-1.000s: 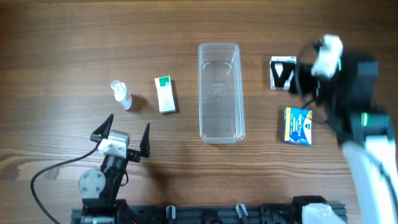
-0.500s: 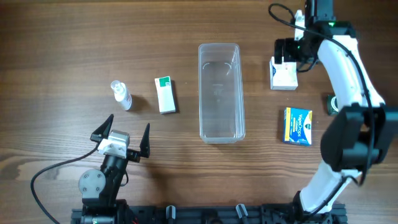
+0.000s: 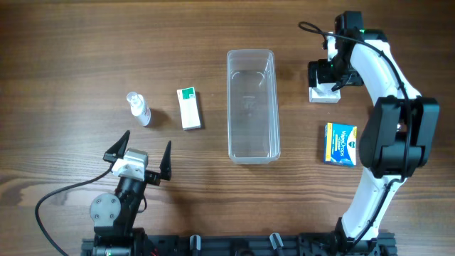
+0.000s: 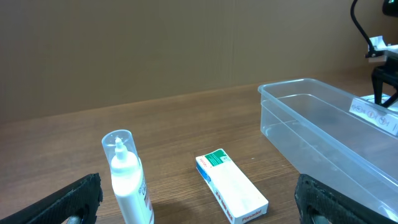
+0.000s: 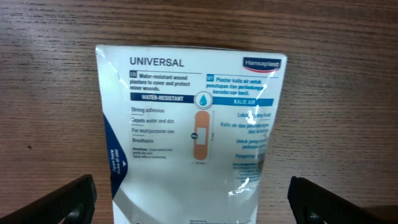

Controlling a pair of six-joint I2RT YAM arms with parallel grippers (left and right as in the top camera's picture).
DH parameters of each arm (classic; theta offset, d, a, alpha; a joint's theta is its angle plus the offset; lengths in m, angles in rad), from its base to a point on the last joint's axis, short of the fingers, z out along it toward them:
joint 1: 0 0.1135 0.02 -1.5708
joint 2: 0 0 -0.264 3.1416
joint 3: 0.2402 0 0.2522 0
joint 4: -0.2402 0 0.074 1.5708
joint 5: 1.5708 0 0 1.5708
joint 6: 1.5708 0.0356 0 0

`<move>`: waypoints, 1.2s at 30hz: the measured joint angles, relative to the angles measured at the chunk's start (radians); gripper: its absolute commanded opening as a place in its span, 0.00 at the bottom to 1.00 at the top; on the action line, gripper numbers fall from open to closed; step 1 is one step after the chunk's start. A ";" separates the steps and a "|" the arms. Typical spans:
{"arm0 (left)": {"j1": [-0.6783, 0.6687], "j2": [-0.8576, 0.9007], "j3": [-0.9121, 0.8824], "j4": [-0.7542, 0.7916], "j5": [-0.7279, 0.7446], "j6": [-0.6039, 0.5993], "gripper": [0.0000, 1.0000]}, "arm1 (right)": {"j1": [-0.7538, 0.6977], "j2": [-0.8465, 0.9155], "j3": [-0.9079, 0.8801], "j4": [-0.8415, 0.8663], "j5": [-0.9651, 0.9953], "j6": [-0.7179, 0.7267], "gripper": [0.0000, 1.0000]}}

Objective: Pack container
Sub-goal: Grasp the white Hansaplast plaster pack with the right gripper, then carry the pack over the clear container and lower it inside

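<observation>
The container (image 3: 252,105) is a long clear tub lying empty at the table's middle; the left wrist view shows it at the right (image 4: 329,130). My right gripper (image 3: 325,78) hangs open just over a white plaster box (image 3: 323,96) to the tub's right. In the right wrist view that box (image 5: 193,124) fills the space between the spread fingers of my right gripper (image 5: 199,208), touching neither. My left gripper (image 3: 148,141) rests open near the front left, holding nothing. Ahead of my left gripper (image 4: 199,211) stand a small spray bottle (image 4: 127,180) and a white-green box (image 4: 231,194).
A blue-yellow box (image 3: 341,144) lies right of the tub, nearer the front. The spray bottle (image 3: 138,108) and the white-green box (image 3: 189,108) sit left of the tub. The right arm (image 3: 391,121) reaches along the right side.
The right arm has come down and its gripper now covers the white plaster box. The left arm has not moved.
</observation>
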 measured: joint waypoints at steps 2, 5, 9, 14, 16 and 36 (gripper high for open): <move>0.000 0.000 0.000 0.000 0.000 0.000 1.00 | 0.005 0.000 0.000 0.000 0.000 0.000 1.00; 0.000 0.000 0.000 0.000 0.000 0.000 1.00 | 0.013 0.018 0.000 0.001 0.001 0.000 1.00; 0.000 0.000 0.000 0.000 0.000 0.000 1.00 | 0.019 0.073 0.000 0.011 0.005 0.000 1.00; 0.000 0.000 0.000 0.000 0.000 0.000 1.00 | 0.019 0.074 0.000 0.027 0.007 0.000 0.96; 0.000 0.000 0.000 0.000 0.000 0.000 1.00 | 0.019 0.074 0.000 0.027 0.008 -0.003 0.87; 0.000 0.000 0.000 0.000 0.000 0.000 1.00 | 0.041 -0.268 0.000 -0.147 -0.121 0.092 0.75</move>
